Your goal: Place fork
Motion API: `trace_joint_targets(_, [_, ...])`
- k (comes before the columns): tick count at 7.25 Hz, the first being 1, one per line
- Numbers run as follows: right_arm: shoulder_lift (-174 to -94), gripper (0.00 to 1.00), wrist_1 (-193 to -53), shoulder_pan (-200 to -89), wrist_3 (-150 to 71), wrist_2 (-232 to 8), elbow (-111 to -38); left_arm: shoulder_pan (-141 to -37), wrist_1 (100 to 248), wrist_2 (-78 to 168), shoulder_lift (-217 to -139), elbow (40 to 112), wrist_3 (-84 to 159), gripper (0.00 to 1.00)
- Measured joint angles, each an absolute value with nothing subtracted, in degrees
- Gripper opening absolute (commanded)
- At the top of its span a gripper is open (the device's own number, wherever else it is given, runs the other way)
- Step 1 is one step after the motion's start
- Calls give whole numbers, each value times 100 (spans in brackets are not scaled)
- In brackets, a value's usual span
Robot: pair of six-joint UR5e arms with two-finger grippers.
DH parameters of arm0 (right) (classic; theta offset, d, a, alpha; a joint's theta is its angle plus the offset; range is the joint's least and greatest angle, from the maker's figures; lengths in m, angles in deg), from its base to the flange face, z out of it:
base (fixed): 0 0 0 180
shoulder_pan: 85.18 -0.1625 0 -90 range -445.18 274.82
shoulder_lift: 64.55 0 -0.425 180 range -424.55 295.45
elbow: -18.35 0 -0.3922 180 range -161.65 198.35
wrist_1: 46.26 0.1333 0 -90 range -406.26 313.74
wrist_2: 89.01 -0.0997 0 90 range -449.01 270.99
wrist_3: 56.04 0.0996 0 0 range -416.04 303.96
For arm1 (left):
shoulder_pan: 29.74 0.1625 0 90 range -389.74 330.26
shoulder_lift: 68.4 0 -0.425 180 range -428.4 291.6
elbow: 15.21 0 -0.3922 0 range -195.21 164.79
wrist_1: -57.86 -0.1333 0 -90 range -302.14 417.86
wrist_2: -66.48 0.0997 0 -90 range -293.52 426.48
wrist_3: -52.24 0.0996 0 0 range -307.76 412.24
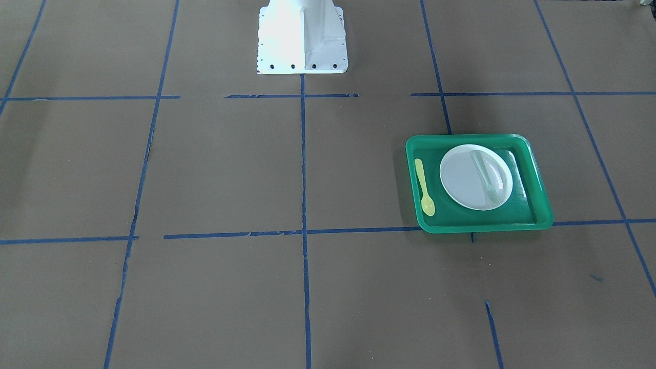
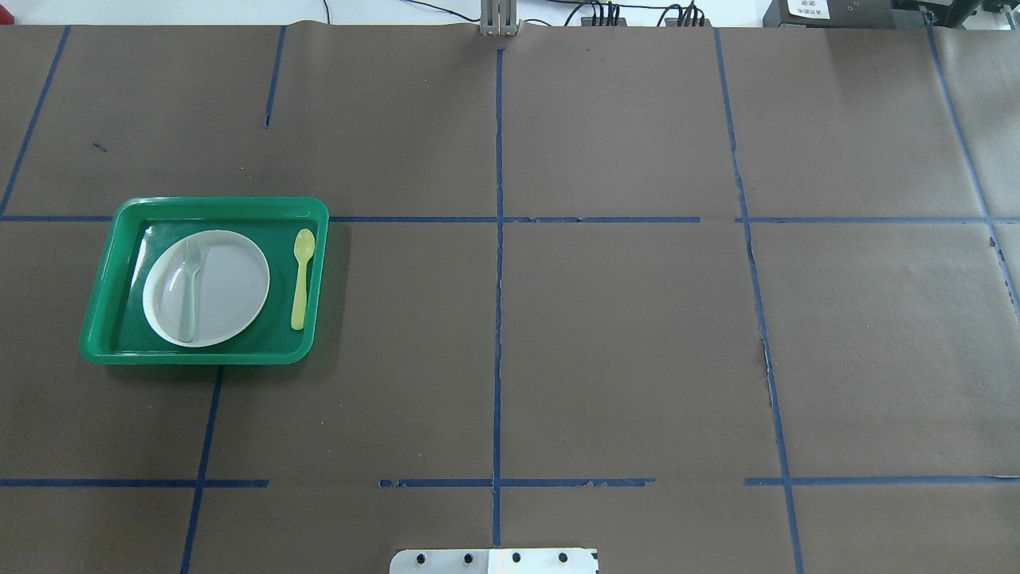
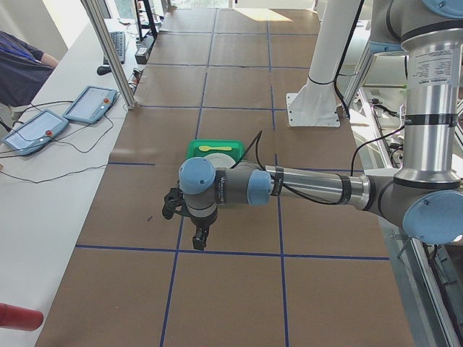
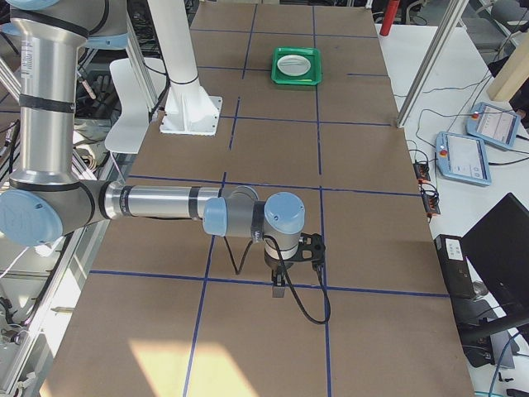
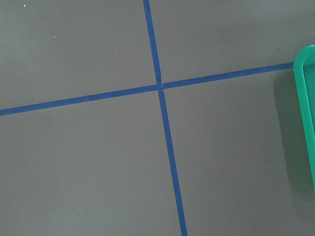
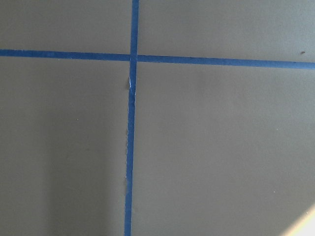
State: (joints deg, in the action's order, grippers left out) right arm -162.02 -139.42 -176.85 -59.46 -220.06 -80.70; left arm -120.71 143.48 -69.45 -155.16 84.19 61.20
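Item under task: the fork (image 2: 188, 291), pale and slightly translucent, lies flat on the left part of a white round plate (image 2: 231, 287). Its tines point to the far side and its handle to the near side, the handle end reaching the plate's near-left rim. No end effector is in contact with it.

The plate sits inside a green tray (image 2: 215, 205) on the left half of the tabletop (image 2: 621, 335), at mid-depth. A yellow-green spoon (image 2: 300, 279) lies on the tray floor to the right of the plate and apart from it, roughly parallel to the fork, bowl toward the far side.

The tabletop is covered in brown paper marked with blue tape lines (image 2: 498, 319).

Left end effector (image 3: 198, 243): seen only in the left side view, pointing down above the tabletop, to the left of the tray and clear of it. Its wrist camera shows a tape crossing with one corner of the tray at the picture's right edge. How far it is open cannot be determined, but it holds nothing.

Right end effector (image 4: 279, 285): seen only in the right side view, pointing down over the right part of the tabletop, well apart from the tray. Its opening likewise cannot be determined, and it too holds nothing.
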Motion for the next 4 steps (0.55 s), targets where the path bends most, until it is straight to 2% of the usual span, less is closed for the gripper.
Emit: trace_joint_targets(4, [-16202, 100, -13943, -17685, -5946, -22006, -8070, -12066, 14373, -6989, -15508, 8433, 6082, 100])
